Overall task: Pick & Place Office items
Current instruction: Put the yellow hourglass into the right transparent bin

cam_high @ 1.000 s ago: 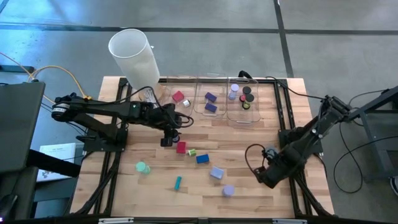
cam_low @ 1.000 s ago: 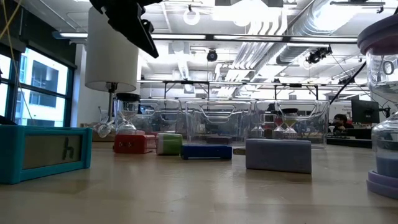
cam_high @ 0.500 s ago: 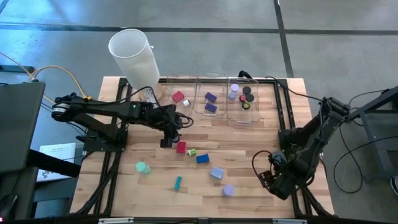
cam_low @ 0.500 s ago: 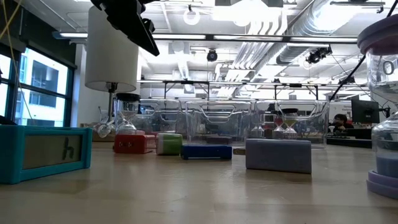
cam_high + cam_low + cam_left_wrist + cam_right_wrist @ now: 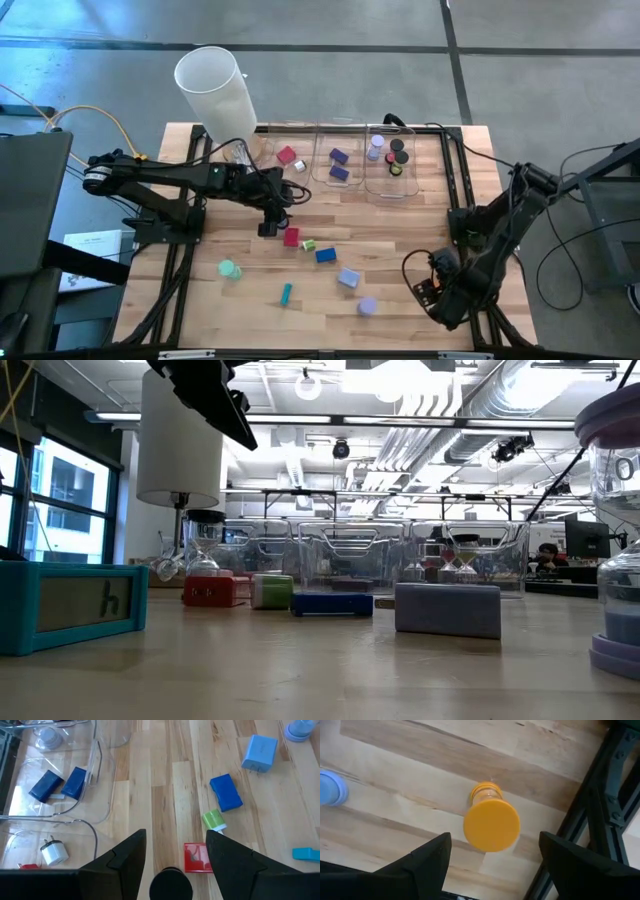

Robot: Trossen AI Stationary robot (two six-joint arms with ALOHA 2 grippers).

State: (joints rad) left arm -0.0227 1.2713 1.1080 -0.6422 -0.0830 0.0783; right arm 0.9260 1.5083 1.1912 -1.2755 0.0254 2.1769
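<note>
High view: straight down over whole table (image 5: pixel 400 240), both arms in frame. Low view: tabletop level, facing across wood into room — red block (image 5: pixel 214 591) farther back (same block under left wrist view (image 5: pixel 197 857)). Left wrist view: angled down, near table. Right wrist view: very near, straight down on orange-capped sand timer.

Right end effector (image 5: pixel 428 291) swung nearer the table's front edge — nothing else.
</note>
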